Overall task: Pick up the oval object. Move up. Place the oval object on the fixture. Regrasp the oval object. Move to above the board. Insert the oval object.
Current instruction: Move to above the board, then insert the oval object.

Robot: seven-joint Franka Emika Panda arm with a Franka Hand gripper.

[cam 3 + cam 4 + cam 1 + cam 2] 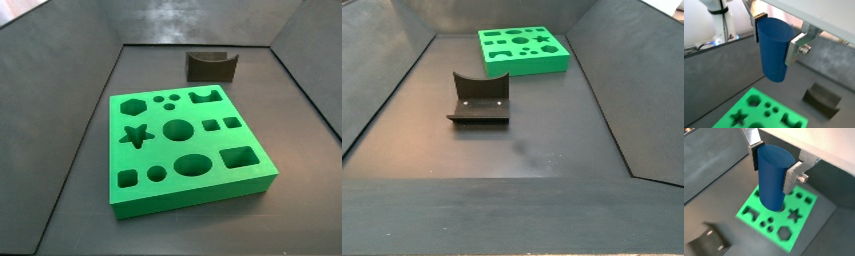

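Two flat silver fingers (796, 48) of my jaws (775, 36) are clamped on the oval object (774, 50), a smooth blue peg held upright with its rounded top level with my fingers; a wrist view from another angle shows the same grip (774, 164) on the peg (772, 178). I am high above the floor of a dark grey bin, and neither side view shows me or the peg.

Below the peg lies the board (801, 210), a thick, bright green square slab resting flat on the bin floor. In a side view the board (201, 195) shows a hexagon, a star, circles, squares and one oval hole (194, 165) near its front edge. In a wrist view the peg's lower end overlaps the board's surface, yet I cannot tell over which hole it hangs.

Apart from the board stands the fixture (480, 98), a small dark block with a curved notch in its top, resting on the floor with nothing in it. Both side views show it clear of the board (543, 65), with bare floor between them.
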